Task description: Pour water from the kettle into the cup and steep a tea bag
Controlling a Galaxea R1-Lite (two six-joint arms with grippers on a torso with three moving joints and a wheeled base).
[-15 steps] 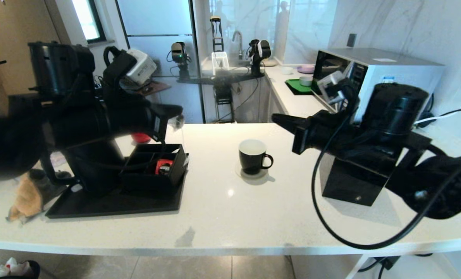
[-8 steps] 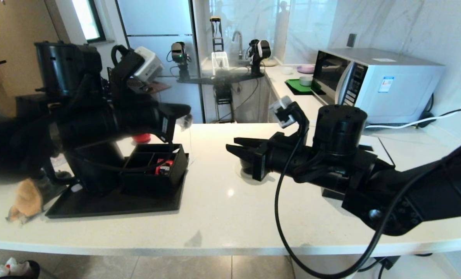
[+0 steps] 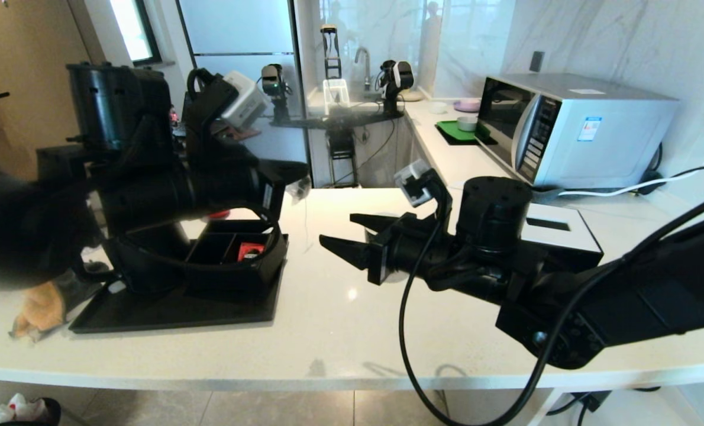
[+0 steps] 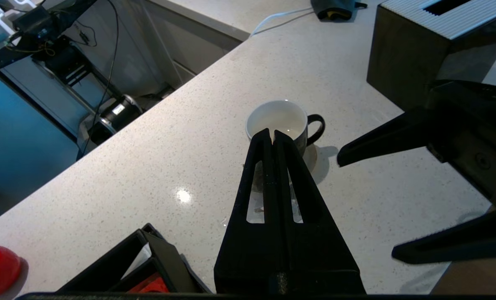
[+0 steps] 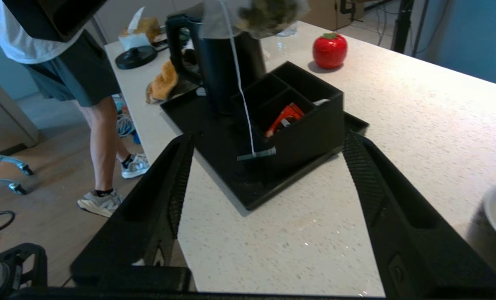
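Between the pressed-together fingers of the left gripper [image 4: 269,134], the tea bag [image 5: 269,12] is being pinched, its string and tag dangling beside the kettle [image 5: 227,62]. Just beyond those fingertips the cup [image 4: 282,123] is being kept on the counter [image 4: 181,158]. Nearby, the right gripper [image 3: 352,234] is being held with fingers spread wide.

Head view: high, facing forward and down across the counter [image 3: 340,331]. 2 wrist views: close behind the fingers, facing each other. All 3 share the organizer box [image 3: 233,254] [image 5: 298,112].
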